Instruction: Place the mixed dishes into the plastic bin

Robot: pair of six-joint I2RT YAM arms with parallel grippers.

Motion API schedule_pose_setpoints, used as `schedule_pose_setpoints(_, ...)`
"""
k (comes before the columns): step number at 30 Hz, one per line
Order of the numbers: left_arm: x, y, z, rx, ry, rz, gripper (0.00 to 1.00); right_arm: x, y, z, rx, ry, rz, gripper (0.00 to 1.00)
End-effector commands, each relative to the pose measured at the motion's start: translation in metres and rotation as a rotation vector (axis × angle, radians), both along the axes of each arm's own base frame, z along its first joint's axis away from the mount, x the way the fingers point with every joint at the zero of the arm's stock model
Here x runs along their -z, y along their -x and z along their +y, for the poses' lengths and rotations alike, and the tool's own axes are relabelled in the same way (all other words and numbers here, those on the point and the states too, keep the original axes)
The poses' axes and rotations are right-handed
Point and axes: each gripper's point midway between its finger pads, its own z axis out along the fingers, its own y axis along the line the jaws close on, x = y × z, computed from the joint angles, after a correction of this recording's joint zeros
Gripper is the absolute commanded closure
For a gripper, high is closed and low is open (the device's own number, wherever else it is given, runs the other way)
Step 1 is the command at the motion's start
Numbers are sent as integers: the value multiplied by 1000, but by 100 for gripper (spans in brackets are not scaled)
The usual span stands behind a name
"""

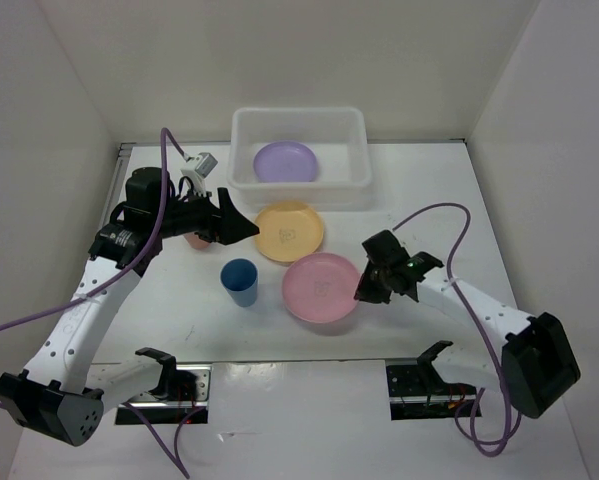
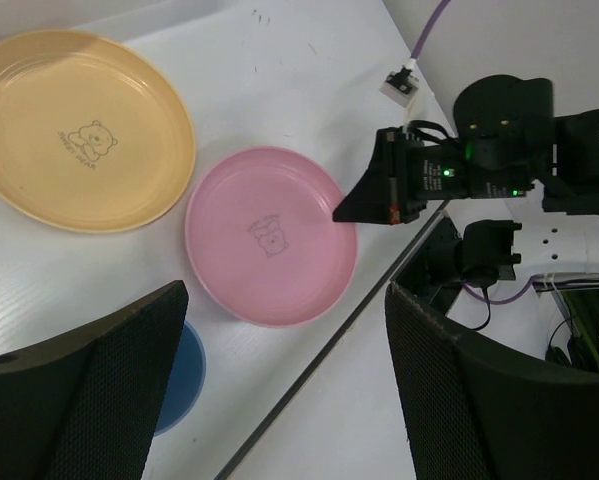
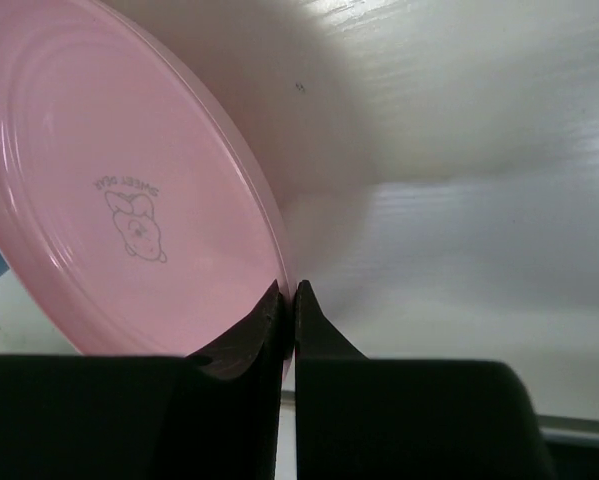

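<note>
Overhead view of a white tabletop (image 1: 429, 200). One dish of five is done: a light purple round plastic plate (image 1: 285, 161) lies flat inside the translucent white rectangular plastic bin (image 1: 297, 111), which sits at 12 o'clock on the tabletop.

Four dishes remain outside. A yellow-orange round plastic plate (image 1: 289, 231) lies just at 6 o'clock of the bin. A pink round plastic plate (image 1: 319, 287) lies at 5 o'clock from the yellow-orange one, near it. A small blue plastic cup (image 1: 240, 281) stands upright at 9 o'clock of the pink plate. A reddish sliver (image 1: 195, 241), probably the small red cup, is mostly hidden behind the left arm.

The right jaws are nearly pressed together, pinching the pink plate's rim at its 3 o'clock edge; this plate looks like the next to go. The left jaws are spread wide, holding nothing, above the tabletop at 9 o'clock of the yellow-orange plate.

The yellow-orange plate lies between the pink plate and the bin, so a lift must carry over it.
</note>
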Motion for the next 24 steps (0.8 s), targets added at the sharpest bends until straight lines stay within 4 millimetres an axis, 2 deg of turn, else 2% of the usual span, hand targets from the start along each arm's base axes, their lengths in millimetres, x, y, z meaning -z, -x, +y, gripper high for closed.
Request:
schedule_pose_setpoints(1,-24,-4,-2,10,30,-69,13,-40,-1,4,12,-52,-64,100)
schedule_pose_setpoints(7,-26,-4,-2,8,37,-71,13,-97,-2,10,-1,-138,-158,100)
schedule_pose_setpoints(10,-24,-5,-2,8,38,-72,13,-129,-10,20,-39,-194,-218,100)
schedule_pose_setpoints(11,-22,-7,-3,7,35,-63,13,-152,-20,27,-40,-228,-272,100)
schedule_pose_setpoints(12,-19,-9,-3,7,33,-54,13,-160,-33,34,-60,-236,-302,100)
schedule_pose_setpoints(13,-24,-9,-4,8,36,-66,13,-184,-47,41,-75,-276,-349,100)
schedule_pose_setpoints(14,-22,-9,-3,11,27,-67,13,-193,-64,39,-63,-281,-375,100)
schedule_pose_setpoints(16,-24,-7,-2,17,19,-90,11,-212,-93,50,-103,-278,-435,100)
schedule_pose_setpoints(18,-27,-5,-1,24,11,-116,9,-233,-139,56,-96,-261,-508,100)
schedule_pose_setpoints(19,-28,-4,0,27,4,-118,9,-257,-156,61,-103,-284,-563,100)
schedule_pose_setpoints(20,-26,-3,0,27,1,-108,8,-239,-179,70,-118,-284,-525,100)
schedule_pose_setpoints(21,-30,-4,1,18,-2,-113,8,-239,-198,67,-113,-280,-537,100)
schedule_pose_setpoints(22,-28,-2,2,18,-5,-102,8,-235,-225,76,-122,-280,-536,100)
schedule_pose_setpoints(23,-30,-1,4,6,-7,-114,8,-232,-238,81,-128,-274,-537,100)
schedule_pose_setpoints(24,-26,3,5,6,-8,-110,8,-249,-254,82,-128,-275,-573,100)
